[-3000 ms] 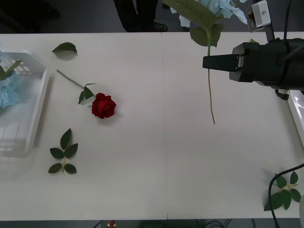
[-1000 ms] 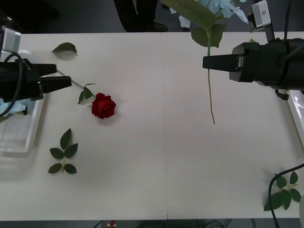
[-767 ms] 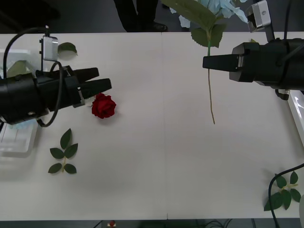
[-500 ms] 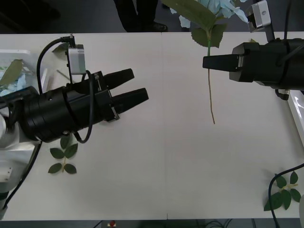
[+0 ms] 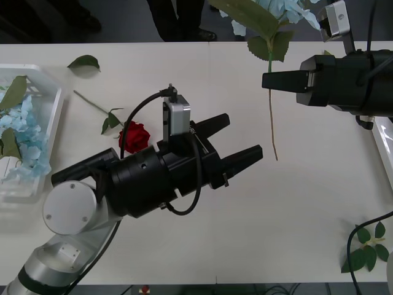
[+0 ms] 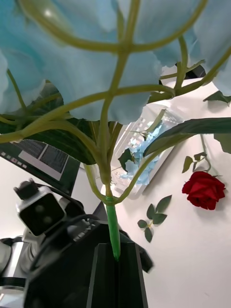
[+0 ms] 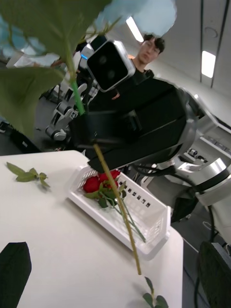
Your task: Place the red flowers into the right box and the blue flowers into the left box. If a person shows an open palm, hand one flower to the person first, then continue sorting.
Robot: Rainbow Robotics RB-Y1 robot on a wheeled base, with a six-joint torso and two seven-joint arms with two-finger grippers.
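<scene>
My right gripper [image 5: 265,80] is shut on the stem [image 5: 271,117] of a blue flower [image 5: 279,9] held upright above the table's far right; close up, the stem [image 6: 113,231] runs down between its fingers. My left gripper [image 5: 244,133] is open, its jaws spread a little left of that hanging stem [image 7: 118,202]. One red flower [image 5: 134,134] lies on the table behind the left arm. Several blue flowers [image 5: 21,132] lie in the left box [image 5: 52,123]. The right box [image 7: 149,226] holds red flowers [image 7: 100,183]; its edge [image 5: 385,147] is at the table's right side.
A loose leaf [image 5: 84,61] lies at the far left of the table. A leaf sprig [image 5: 367,246] and a black cable [image 5: 350,258] sit at the front right corner. White table surface [image 5: 295,215] is open between the arms and the front edge.
My left arm has swung from over the left box across the table toward the hanging stem, with its gripper open. The right arm and its blue flower have not moved.
</scene>
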